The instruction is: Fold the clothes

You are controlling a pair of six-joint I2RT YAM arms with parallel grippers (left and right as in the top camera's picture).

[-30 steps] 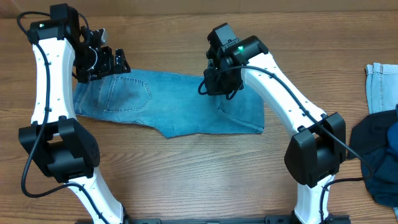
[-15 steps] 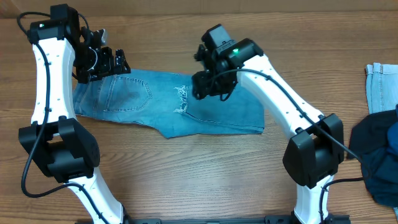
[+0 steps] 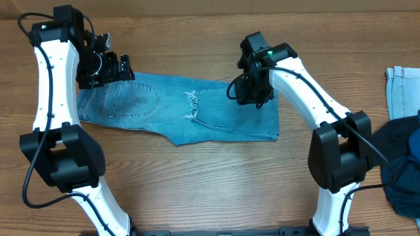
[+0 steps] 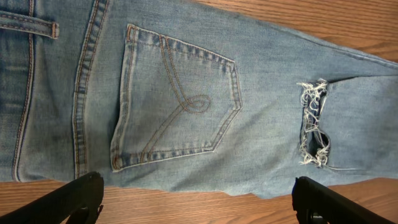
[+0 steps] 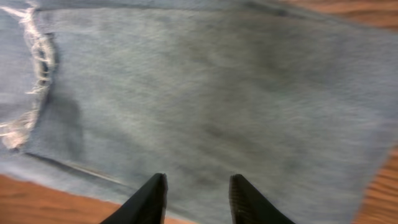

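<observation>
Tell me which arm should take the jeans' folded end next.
Right, probably. The right gripper hangs over that end of the jeans, jaws apart and empty. The left gripper, open too, sits at the waistband end, far from it.

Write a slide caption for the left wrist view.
Open left hand above light blue jeans: back pocket, frayed hem, wooden table.

Matt denim jeans (image 3: 164, 108), grained wooden table (image 3: 197, 187)

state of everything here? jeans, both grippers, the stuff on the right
jeans, folded over, flat on the table, frayed hem on top
left gripper, open, empty, above the pocket end
right gripper, open, empty, over the jeans
dark garment, crumpled heap
pale blue cloth, partly out of view
</observation>
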